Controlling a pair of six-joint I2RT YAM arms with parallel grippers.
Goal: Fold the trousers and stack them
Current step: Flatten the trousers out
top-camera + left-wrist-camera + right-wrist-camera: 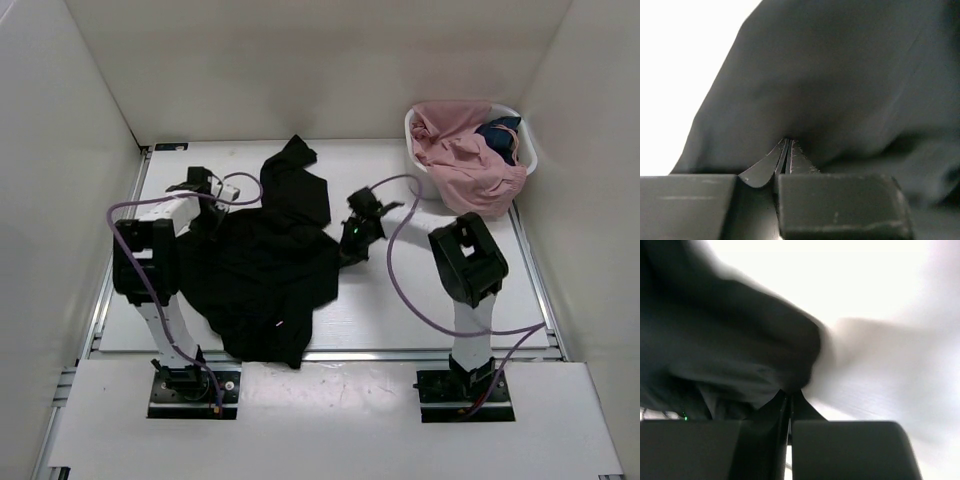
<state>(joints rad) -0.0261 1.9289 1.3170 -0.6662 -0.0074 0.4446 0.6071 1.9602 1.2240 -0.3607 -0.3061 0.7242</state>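
Observation:
The black trousers [265, 265] lie crumpled on the white table between the arms, one leg [297, 183] reaching toward the back. My left gripper [212, 213] is at their left edge; in the left wrist view its jaws [786, 142] are shut on a pinch of the black cloth [840, 85]. My right gripper [345, 250] is at their right edge; in the right wrist view its jaws [790, 394] are shut on the edge of the black cloth [725, 350], which is blurred.
A white basket [527, 150] stands at the back right, holding a pink garment [465, 160] and a small dark blue garment [500, 135]. White walls enclose the table on three sides. Purple cables loop from both arms.

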